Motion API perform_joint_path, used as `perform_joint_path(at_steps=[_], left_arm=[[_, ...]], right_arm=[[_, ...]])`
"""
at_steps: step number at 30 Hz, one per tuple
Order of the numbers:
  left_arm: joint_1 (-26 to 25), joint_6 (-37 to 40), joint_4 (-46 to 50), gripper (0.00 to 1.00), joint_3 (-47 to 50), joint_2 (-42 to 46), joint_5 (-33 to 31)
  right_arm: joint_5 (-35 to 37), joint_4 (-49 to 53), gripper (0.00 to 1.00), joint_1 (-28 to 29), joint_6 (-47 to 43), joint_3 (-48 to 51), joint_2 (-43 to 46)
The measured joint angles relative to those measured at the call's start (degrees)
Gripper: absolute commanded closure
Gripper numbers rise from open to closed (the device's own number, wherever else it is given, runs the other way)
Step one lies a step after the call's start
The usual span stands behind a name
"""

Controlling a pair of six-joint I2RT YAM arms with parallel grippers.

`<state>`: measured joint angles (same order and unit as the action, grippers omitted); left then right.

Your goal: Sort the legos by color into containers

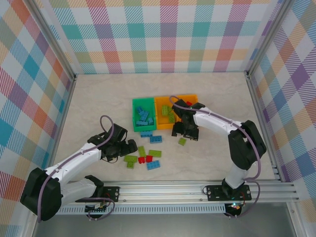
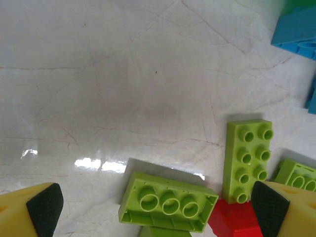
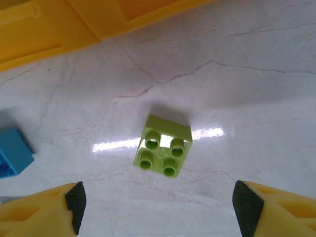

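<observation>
Directly below the right tool (image 3: pixel 157 202), between its wide-apart fingers (image 3: pixel 75 200), a small square lime brick (image 3: pixel 163 144) lies studs-up on the table (image 3: pixel 247 74), just short of an orange bin (image 3: pixel 49 44); this arm is nearer. The left tool (image 2: pixel 157 207), also apart, hovers over a long lime brick (image 2: pixel 148 197).

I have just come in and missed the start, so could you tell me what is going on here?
Two robot arms are sorting lego bricks into bins by colour. The right pincer hangs open over a small lime green brick on the table, near an orange bin. The left pincer, also open, is low over lime green bricks and a red brick. Blue bricks lie in the green bin, lime ones in the orange bin; other bricks lie loose.
</observation>
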<state>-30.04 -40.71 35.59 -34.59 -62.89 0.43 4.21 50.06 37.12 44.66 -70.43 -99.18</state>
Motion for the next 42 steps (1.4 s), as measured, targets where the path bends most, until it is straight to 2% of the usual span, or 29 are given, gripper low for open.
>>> perform_joint_path(at_steps=[4, 9, 16, 19, 25, 32, 37, 42], left_arm=[[-0.02, 0.0, 0.07, 0.0, -0.11, 0.0, -0.07], [-0.22, 0.0, 0.22, 0.0, -0.11, 0.02, -0.5], [-0.22, 0.0, 0.26, 0.0, -0.11, 0.28, -1.11], [-0.22, 0.0, 0.26, 0.0, -0.11, 0.28, -1.14], [-0.22, 0.0, 0.22, 0.0, -0.11, 0.26, -1.55], [-0.22, 0.02, 0.0, 0.0, -0.11, -0.7, -1.51], [-0.22, 0.0, 0.02, 0.0, -0.11, -1.03, -1.33], [-0.31, -0.02, 0.02, 0.0, -0.13, -1.03, -1.33]], right_arm=[[-0.66, -1.77, 0.26, -0.02, 0.7, 0.0, -3.93], [-1.11, -2.82, 0.36, 0.0, 1.6, 0.02, -8.26], [-0.68, -2.91, 0.65, -0.24, 2.82, 0.48, -9.01], [-0.42, -2.69, 0.72, -0.22, 3.15, 0.5, -8.57], [0.26, -0.79, 0.72, 1.01, 2.86, -1.73, -6.51], [1.79, 2.05, 0.71, 0.79, 0.28, -18.4, -5.9], [1.99, 3.61, 0.69, 0.04, -1.95, -32.41, -12.5], [1.75, 4.92, 0.67, -1.53, -2.08, -37.81, -21.51]])
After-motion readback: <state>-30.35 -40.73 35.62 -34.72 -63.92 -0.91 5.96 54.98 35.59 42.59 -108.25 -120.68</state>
